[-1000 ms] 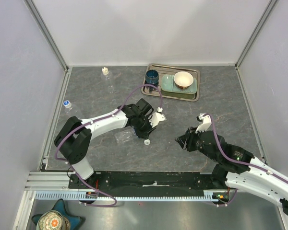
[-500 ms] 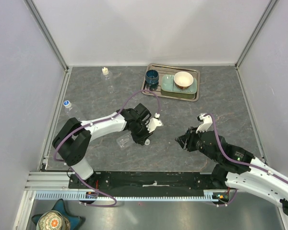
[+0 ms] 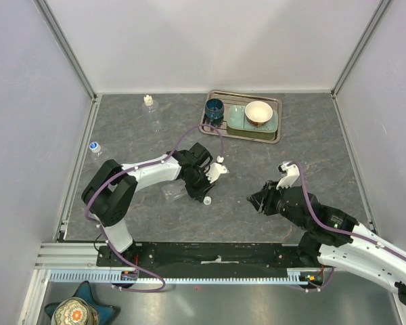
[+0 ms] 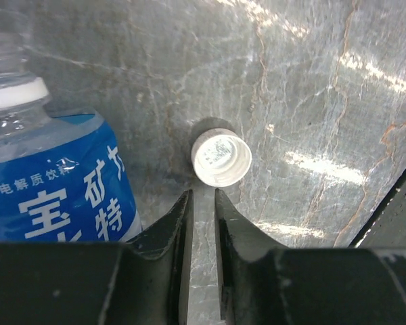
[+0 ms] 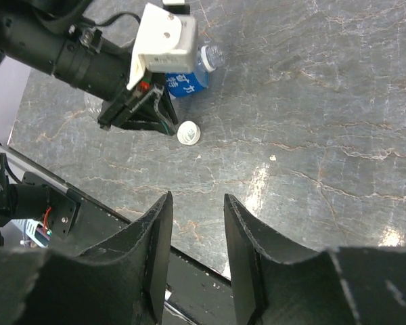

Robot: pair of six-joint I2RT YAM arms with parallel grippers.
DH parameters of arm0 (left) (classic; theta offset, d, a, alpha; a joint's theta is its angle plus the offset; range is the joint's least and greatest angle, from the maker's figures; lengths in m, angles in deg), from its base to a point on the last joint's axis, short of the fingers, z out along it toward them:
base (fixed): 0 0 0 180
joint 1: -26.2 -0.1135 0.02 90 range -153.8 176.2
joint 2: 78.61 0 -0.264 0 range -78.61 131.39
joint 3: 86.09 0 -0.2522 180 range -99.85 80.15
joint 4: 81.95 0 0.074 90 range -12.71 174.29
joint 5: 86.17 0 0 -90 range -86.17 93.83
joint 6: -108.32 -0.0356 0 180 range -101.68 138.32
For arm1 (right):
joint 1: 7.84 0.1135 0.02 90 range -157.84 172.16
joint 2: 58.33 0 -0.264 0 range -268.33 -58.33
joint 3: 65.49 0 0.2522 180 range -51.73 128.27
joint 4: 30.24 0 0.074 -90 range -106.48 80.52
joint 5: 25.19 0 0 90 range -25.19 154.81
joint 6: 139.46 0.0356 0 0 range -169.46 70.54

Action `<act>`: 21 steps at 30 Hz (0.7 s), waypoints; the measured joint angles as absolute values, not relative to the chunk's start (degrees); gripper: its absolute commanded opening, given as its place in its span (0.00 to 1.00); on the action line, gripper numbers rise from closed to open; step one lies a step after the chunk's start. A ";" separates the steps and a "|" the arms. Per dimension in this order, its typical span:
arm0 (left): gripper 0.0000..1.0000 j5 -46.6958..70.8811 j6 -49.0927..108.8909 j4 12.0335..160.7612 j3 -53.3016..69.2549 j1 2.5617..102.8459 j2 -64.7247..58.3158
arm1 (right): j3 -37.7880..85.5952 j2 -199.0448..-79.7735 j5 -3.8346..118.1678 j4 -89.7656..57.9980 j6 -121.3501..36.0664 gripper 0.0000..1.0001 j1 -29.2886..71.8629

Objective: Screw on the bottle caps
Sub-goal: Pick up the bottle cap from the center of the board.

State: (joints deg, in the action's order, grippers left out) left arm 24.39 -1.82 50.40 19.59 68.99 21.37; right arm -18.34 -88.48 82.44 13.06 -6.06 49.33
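Observation:
One white bottle cap (image 4: 221,157) lies open side up on the grey table, just past the tips of my left gripper (image 4: 203,193); it also shows as a white dot (image 3: 207,200). The left jaws stand a narrow gap apart with nothing between them. A clear bottle with a blue label (image 4: 54,183) lies on its side left of that gripper, its neck uncapped. My right gripper (image 3: 255,201) hovers to the right of the cap, open and empty. From the right wrist, the cap (image 5: 188,133) and the lying bottle (image 5: 189,78) sit ahead of the right gripper (image 5: 196,196).
Two more bottles stand at the far left: one with a cream cap (image 3: 149,101), one with a blue top (image 3: 95,146). A metal tray (image 3: 276,125) at the back holds a dark blue cup (image 3: 214,108) and a white-and-tan bowl (image 3: 258,112). The black rail (image 3: 216,256) borders the near edge.
The left gripper swung down and left over the lying bottle, then settled just above the loose cap. The bottle shifted slightly. The right arm stayed nearly still.

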 measured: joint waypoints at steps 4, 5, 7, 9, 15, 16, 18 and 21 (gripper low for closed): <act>0.40 25.50 -1.63 50.36 17.71 67.68 21.92 | -18.82 -88.48 82.39 13.10 -5.93 0.45 49.33; 0.40 25.70 -1.49 50.30 17.32 67.46 22.10 | -18.85 -88.48 82.39 13.08 -5.93 0.45 49.33; 0.41 26.38 -1.25 50.16 16.66 67.24 22.31 | -18.85 -88.37 82.37 13.08 -5.93 0.45 49.33; 0.40 26.64 -1.14 50.14 16.20 67.18 22.51 | -18.89 -88.33 82.35 13.08 -5.93 0.45 49.33; 0.39 26.88 -0.38 50.14 15.90 67.20 23.45 | -19.39 -88.02 82.22 13.06 -5.93 0.45 49.33; 0.39 26.88 -0.25 50.14 15.90 67.24 23.52 | -19.46 -88.00 82.22 13.06 -5.91 0.45 49.33; 0.39 26.86 -0.05 50.19 15.90 67.39 23.52 | -19.48 -88.00 82.22 13.08 -5.91 0.44 49.33; 0.39 26.88 0.34 50.21 15.92 67.79 23.52 | -19.48 -88.00 82.22 13.08 -5.75 0.44 49.33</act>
State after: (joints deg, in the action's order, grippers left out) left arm 26.88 0.34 50.21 15.92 67.79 23.52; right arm -19.48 -88.00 82.22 13.08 -5.75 49.33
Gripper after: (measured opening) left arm 0.389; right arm 0.445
